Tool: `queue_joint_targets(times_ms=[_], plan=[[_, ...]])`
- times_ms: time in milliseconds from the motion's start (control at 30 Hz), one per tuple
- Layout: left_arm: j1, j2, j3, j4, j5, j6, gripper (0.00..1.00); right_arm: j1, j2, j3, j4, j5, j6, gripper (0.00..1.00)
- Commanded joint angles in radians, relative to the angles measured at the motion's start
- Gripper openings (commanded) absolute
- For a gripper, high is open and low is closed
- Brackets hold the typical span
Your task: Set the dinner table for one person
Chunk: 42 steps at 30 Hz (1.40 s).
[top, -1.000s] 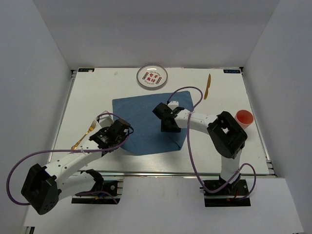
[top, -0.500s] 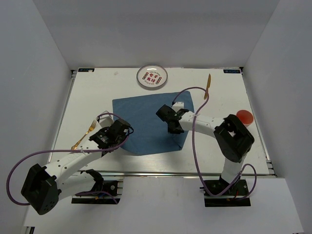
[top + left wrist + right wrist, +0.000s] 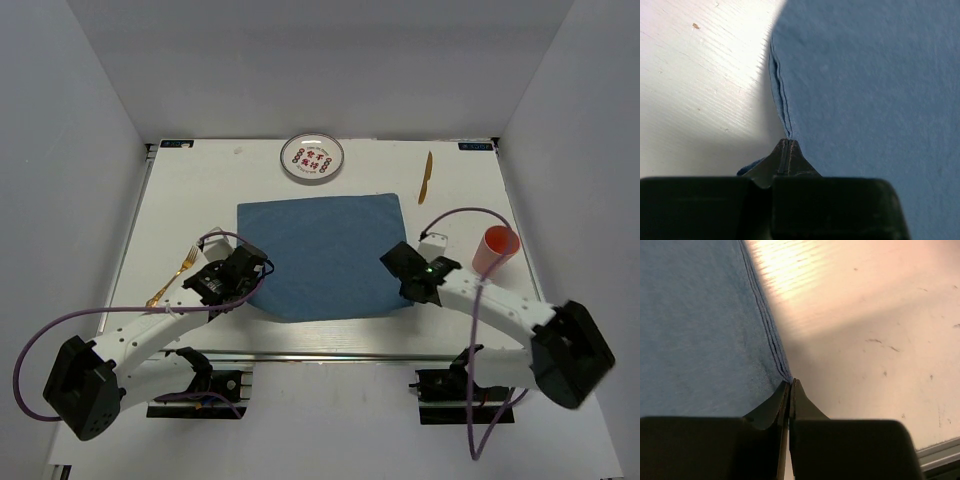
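The blue placemat [image 3: 320,250] lies spread flat in the middle of the white dinner table [image 3: 200,185]. My left gripper [image 3: 260,272] is shut on its near-left edge; in the left wrist view the hem seam [image 3: 782,107] runs straight into the closed jaw tips of the left gripper [image 3: 787,144]. My right gripper [image 3: 400,262] is shut on the mat's right edge near the front corner; in the right wrist view the stitched edge [image 3: 765,325] ends between the closed tips of the right gripper [image 3: 791,384].
A patterned plate [image 3: 312,157] sits at the back behind the mat. A gold knife [image 3: 426,177] lies back right, a gold fork [image 3: 172,278] left of the left arm, and a red cup [image 3: 498,247] stands right of the right gripper. The table's metal rail [image 3: 350,352] runs along the front.
The right gripper shut on the mat's right part and drew it rightward and toward the front, unfolding the cloth flat. The left gripper stayed shut in place.
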Motion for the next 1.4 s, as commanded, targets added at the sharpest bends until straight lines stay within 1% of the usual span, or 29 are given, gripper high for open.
queue_joint_targets(times_ms=[0,67,100,133,167,200,233,267,333,367,400,433,467,533,567,633,667,700,733,800,833,900,933,967,1067,1200,1367], plan=[[0.004,0.012,0.035,0.007,-0.044,0.006,0.0,-0.007,-0.194,-0.057,-0.03,0.03,0.039,0.0],[0.004,0.042,0.051,0.007,-0.054,0.006,0.0,-0.005,-0.255,-0.071,-0.03,0.015,0.016,0.0],[0.004,0.054,0.066,0.008,-0.054,0.008,0.0,-0.008,-0.297,-0.078,-0.027,0.012,0.004,0.09],[0.004,0.062,0.077,0.008,-0.054,0.011,0.0,-0.004,-0.312,-0.08,-0.04,0.015,0.0,0.59],[0.004,0.078,0.087,-0.002,-0.052,0.014,0.02,-0.005,-0.334,-0.08,-0.05,0.02,0.005,0.78],[0.004,0.083,0.112,-0.009,-0.052,0.017,0.06,-0.007,-0.337,-0.08,-0.056,0.026,0.005,0.89],[0.004,0.088,0.123,-0.013,-0.052,0.018,0.11,-0.005,-0.34,-0.078,-0.06,0.035,0.0,0.89],[0.004,0.088,0.132,-0.035,-0.054,0.021,0.3,-0.005,-0.332,-0.075,-0.055,0.035,-0.016,0.89],[0.004,0.077,0.163,-0.059,-0.066,0.025,0.43,-0.007,-0.313,-0.056,-0.061,0.035,-0.024,0.89],[0.004,0.071,0.172,-0.088,-0.073,0.025,0.57,-0.005,-0.287,-0.048,-0.06,0.03,-0.026,0.89],[0.004,0.054,0.19,-0.116,-0.093,0.025,0.64,-0.004,-0.261,-0.039,-0.016,0.003,-0.052,0.89],[0.004,0.043,0.199,-0.116,-0.101,0.026,0.68,-0.004,-0.26,-0.035,-0.015,0.003,-0.084,0.89],[0.004,0.036,0.206,-0.121,-0.107,0.038,0.75,-0.007,-0.222,-0.032,0.056,-0.056,-0.117,0.89],[0.004,0.033,0.221,-0.099,-0.107,0.066,0.78,-0.005,-0.168,0.003,0.11,-0.129,-0.196,0.89],[0.004,0.042,0.227,-0.073,-0.103,0.075,0.79,-0.001,-0.109,0.018,0.165,-0.149,-0.22,0.89],[0.004,0.097,0.239,-0.03,-0.045,0.126,0.8,-0.004,-0.053,0.065,0.219,-0.19,-0.279,0.89],[0.004,0.123,0.239,0.018,-0.026,0.143,0.8,-0.005,0.006,0.084,0.274,-0.212,-0.302,0.89],[0.004,0.181,0.238,0.048,0.03,0.152,0.81,-0.007,0.039,0.102,0.292,-0.223,-0.334,0.89],[0.004,0.213,0.236,0.104,0.051,0.161,0.81,-0.014,0.116,0.162,0.293,-0.226,-0.34,0.89],[0.004,0.287,0.247,0.145,0.087,0.178,0.81,-0.022,0.204,0.236,0.255,-0.22,-0.342,0.89],[0.004,0.375,0.258,0.149,0.104,0.179,0.81,-0.027,0.282,0.3,0.246,-0.215,-0.339,0.89],[0.025,0.48,0.336,0.129,0.12,0.178,0.82,-0.049,0.356,0.352,0.223,-0.226,-0.339,0.89],[0.025,0.534,0.366,0.094,0.136,0.178,0.82,-0.053,0.42,0.38,0.206,-0.236,-0.33,0.89],[0.034,0.631,0.429,0.08,0.146,0.179,0.82,-0.063,0.451,0.43,0.172,-0.233,-0.317,0.89],[0.053,0.777,0.52,0.028,0.169,0.181,0.82,-0.071,0.51,0.446,0.178,-0.252,-0.296,0.89],[0.087,0.841,0.554,0.011,0.157,0.18,0.83,-0.094,0.565,0.443,0.221,-0.295,-0.303,0.89],[0.123,0.855,0.571,0.005,0.144,0.183,0.83,-0.114,0.663,0.521,0.186,-0.29,-0.32,0.89]])
